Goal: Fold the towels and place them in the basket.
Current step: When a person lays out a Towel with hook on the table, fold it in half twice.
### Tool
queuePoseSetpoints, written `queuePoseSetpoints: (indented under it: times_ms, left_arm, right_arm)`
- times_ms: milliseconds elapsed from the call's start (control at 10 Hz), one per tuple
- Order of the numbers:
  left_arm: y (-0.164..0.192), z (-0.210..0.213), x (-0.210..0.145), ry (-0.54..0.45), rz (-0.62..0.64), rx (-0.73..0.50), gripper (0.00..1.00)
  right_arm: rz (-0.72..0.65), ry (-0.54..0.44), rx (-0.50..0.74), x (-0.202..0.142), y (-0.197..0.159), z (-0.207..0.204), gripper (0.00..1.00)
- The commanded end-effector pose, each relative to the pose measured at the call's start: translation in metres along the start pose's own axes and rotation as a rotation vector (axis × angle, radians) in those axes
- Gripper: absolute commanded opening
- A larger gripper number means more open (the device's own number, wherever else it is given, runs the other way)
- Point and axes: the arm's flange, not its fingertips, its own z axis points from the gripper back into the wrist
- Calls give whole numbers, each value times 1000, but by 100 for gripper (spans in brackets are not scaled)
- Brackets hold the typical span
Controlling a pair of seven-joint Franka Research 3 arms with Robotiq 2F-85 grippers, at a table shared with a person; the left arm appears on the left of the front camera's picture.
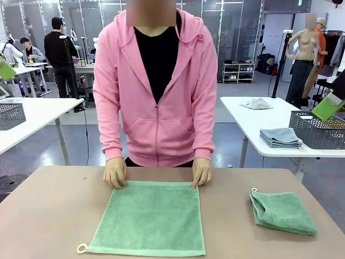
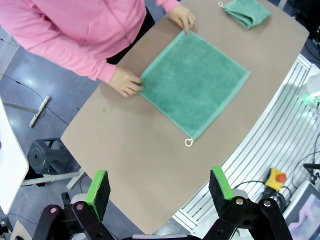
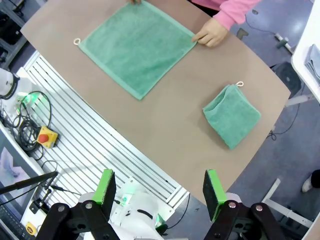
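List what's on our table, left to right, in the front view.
Spread green towel → folded green towel. The person's two hands rest on the spread towel's far corners; they overlap it, so they are left out of the order.

In the front view a flat towel point(image 1: 146, 218) lies on the table point(image 1: 43, 216) at lower centre. The person behind it has one hand point(image 1: 115, 174) on its far left corner and the other hand point(image 1: 201, 172) on its far right corner. A folded towel point(image 1: 281, 211) lies well apart at lower right.
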Motion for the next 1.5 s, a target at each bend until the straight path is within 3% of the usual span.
queuePoseSetpoints:
  times_ms: [0,400,600,800,1100,1200,1400]
  left_arm:
    - [0,0,-2,7,4,18,100]
    - [0,0,0,0,0,0,100]
    - [-16,0,2,-16,-222,-28,100]
    - [-25,2,0,8,-342,1,100]
    - [-45,-46,8,87,-550,-86,100]
    - [-46,-84,9,92,-519,-172,100]
    - [-63,-135,4,121,-598,-247,100]
  right_arm:
    - [3,-3,1,1,-4,1,88]
    - [0,0,0,0,0,0,88]
    - [199,-3,-54,-2,23,-2,88]
    - [345,31,-70,2,42,-12,88]
    - [507,145,-27,23,65,-73,88]
    - [542,191,-60,29,69,-109,88]
    - [643,283,-31,27,83,-165,88]
